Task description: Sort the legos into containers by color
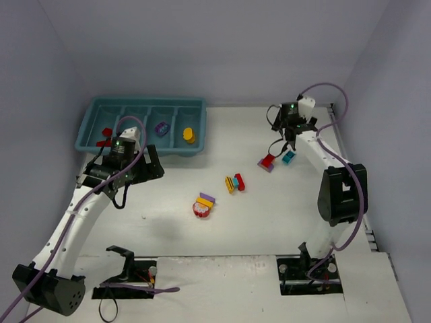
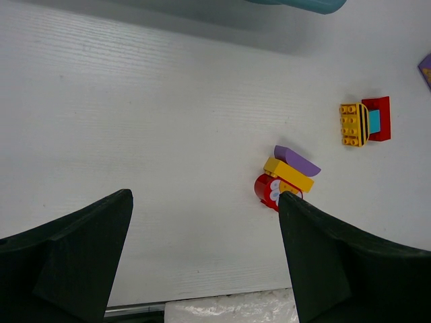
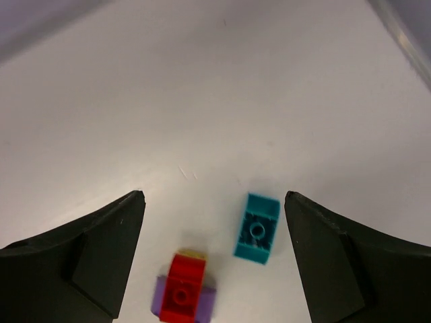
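The teal brick (image 3: pixel 257 229), long axis up-frame, sits lower centre between the fingers of the wide-spread right gripper (image 3: pixel 214 196), nearer the right-hand one.

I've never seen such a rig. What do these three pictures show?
A white left arm and white right arm stand at a white table's near edge. One picture looks down from above; two come from wrist cameras, the dark shapes being gripper fingers. The left gripper and right gripper are open, empty. On the table: a teal plastic brick, a red brick on a purple plate, a yellow-teal-red stack, a red-yellow-purple stack. The teal-blue plastic tray holds a red piece, a purple piece and a yellow piece in separate compartments.
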`<state>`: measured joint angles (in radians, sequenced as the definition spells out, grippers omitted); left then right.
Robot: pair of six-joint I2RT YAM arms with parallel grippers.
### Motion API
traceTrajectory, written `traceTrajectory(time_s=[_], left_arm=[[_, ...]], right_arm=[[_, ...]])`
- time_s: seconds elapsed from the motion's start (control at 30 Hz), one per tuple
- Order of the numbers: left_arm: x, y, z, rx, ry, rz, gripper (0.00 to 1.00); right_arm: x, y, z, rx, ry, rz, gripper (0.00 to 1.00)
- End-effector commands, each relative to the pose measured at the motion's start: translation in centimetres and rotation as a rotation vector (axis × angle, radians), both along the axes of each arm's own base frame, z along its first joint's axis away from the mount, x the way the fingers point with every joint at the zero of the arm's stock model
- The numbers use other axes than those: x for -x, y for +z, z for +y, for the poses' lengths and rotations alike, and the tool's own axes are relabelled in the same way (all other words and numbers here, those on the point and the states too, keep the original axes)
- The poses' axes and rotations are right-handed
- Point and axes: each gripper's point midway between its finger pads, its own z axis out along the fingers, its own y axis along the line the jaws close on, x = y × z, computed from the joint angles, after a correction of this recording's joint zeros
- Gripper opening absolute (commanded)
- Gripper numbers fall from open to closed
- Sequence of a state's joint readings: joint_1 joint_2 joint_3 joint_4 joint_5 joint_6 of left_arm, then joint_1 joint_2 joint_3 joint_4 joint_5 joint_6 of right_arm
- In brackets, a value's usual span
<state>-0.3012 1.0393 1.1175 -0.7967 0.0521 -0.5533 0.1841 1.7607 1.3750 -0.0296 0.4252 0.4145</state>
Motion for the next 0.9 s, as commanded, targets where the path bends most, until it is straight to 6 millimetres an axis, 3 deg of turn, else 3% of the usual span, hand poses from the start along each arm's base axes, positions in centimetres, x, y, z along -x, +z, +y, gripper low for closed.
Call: traceTrajectory(time_s=[0.0, 0.17, 0.53, 0.63, 0.67, 0.73, 0.8, 0.87], left_arm=[[-1.3, 1.6, -0.8, 0.024, -0.020, -0.064, 0.82], [-1.3, 1.8, -0.8, 0.025, -0.024, -0.070, 0.82], [-0.9, 1.5, -0.6, 0.012, -0.027, -0.056, 0.82], [-1.0, 1.6, -0.6, 0.013, -0.026, -0.059, 0.82], [-1.0, 1.6, -0.7, 0.015, -0.027, -0.058, 0.82], [-1.1, 1.8, -0.8, 0.019, -0.032, -0.063, 0.82], [-1.2, 2.0, -1.0, 0.031, -0.040, -0.071, 0.82], [-1.3, 2.2, -1.4, 0.043, -0.051, -0.082, 0.82]], right_arm=[[2.6, -2.2, -0.3, -0.068, -0.106, 0.042, 0.81], [3.8, -7.0, -1.9, -0.122, -0.155, 0.149, 0.77], [4.7, -12.4, -2.3, -0.178, -0.167, 0.278, 0.63], [4.8, -12.8, -1.7, -0.198, -0.144, 0.292, 0.49], [4.8, -12.7, -1.6, -0.195, -0.134, 0.294, 0.37], [4.7, -12.0, -1.5, -0.187, -0.122, 0.279, 0.23], [4.5, -10.5, -1.2, -0.167, -0.091, 0.253, 0.00], [4.2, -9.1, -0.5, -0.137, -0.021, 0.236, 0.00]])
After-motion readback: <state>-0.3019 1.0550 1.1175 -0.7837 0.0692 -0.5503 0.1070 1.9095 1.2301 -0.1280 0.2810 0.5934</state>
